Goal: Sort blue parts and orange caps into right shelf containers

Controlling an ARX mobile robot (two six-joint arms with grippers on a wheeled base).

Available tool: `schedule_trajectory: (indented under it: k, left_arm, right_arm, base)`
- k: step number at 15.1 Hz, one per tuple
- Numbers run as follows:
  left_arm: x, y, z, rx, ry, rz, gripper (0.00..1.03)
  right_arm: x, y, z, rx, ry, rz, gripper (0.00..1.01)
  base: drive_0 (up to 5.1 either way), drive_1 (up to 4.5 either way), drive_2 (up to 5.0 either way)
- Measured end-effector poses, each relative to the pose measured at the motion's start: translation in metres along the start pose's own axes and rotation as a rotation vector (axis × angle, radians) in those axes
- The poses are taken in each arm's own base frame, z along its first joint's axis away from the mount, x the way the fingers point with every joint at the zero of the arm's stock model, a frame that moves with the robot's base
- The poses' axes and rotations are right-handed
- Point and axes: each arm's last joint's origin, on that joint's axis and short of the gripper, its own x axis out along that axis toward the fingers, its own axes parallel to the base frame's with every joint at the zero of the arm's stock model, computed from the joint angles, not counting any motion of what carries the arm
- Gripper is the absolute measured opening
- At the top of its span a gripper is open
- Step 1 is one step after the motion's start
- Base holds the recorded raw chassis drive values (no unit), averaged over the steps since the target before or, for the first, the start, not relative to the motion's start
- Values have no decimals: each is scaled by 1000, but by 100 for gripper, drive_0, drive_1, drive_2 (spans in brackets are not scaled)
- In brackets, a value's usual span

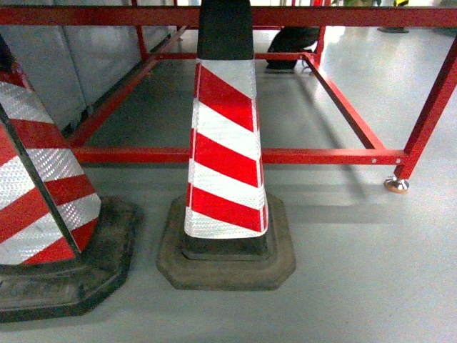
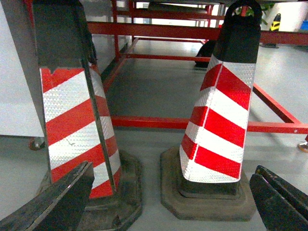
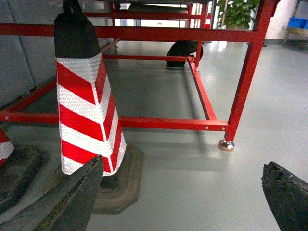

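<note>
Hung wide open and empty, left gripper (image 2: 163, 202) and right gripper (image 3: 183, 202), low before striped traffic cones (image 1: 227, 150); likely stowed for driving, no caps or crates visible.

Lit evenly and brightly from overhead. Showed soft, short shadows on the grey floor (image 1: 357, 271) to the right of the middle cone (image 1: 227, 143) and beneath the red frame (image 1: 314, 155). Caught glare on the floor far behind the cone, near the frame's back rail. Sparkled on the cone's white reflective bands. Blurred the dark gripper fingers (image 3: 62, 202) in the wrist views' lower corners.
</note>
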Motion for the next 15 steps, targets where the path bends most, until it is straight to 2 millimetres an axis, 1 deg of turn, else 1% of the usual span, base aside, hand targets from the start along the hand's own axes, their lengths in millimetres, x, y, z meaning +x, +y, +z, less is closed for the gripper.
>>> schedule_trajectory:
  k: [15]
  left_arm:
    - [0, 0, 0, 0, 0, 0, 98]
  right_arm:
    - [0, 0, 0, 0, 0, 0, 98]
  base:
    - [0, 0, 0]
